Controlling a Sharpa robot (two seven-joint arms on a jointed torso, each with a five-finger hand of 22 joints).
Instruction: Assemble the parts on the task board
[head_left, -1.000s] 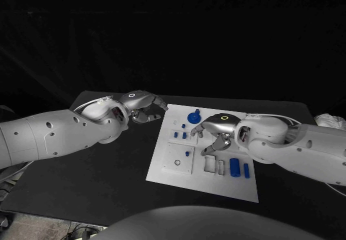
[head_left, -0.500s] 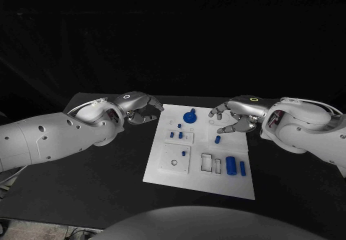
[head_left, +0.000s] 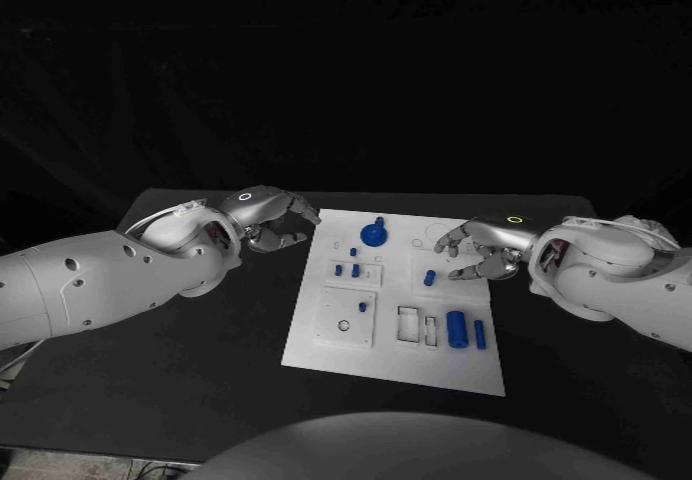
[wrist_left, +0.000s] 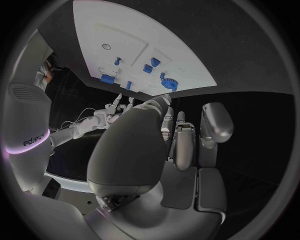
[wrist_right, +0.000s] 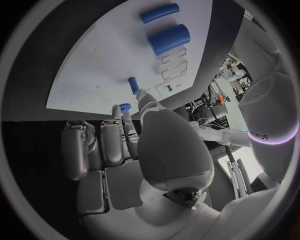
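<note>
The white task board (head_left: 397, 345) lies in the middle of the table. On it stand a blue knob (head_left: 372, 235), small blue pegs (head_left: 348, 270) and another peg (head_left: 430, 277); two blue cylinders (head_left: 466, 331) lie near its right edge. My left hand (head_left: 274, 224) hovers just off the board's far left corner, fingers loosely curled, holding nothing. My right hand (head_left: 483, 250) is at the board's right edge beside the single peg, fingers apart and empty. The right wrist view shows the cylinders (wrist_right: 169, 39) and a peg (wrist_right: 134, 85) beyond my fingers (wrist_right: 109, 142). In the left wrist view the knob (wrist_left: 167, 84) sits just past my fingers (wrist_left: 181, 145).
The board carries a raised square plate with a ring hole (head_left: 348, 326) and two rectangular slots (head_left: 418, 327). Black table (head_left: 188, 340) surrounds the board on all sides. Both white forearms flank the board's far half.
My right hand has drawn back from over the board's middle to its right edge, uncovering the single peg. My left hand has stayed near the far left corner.
</note>
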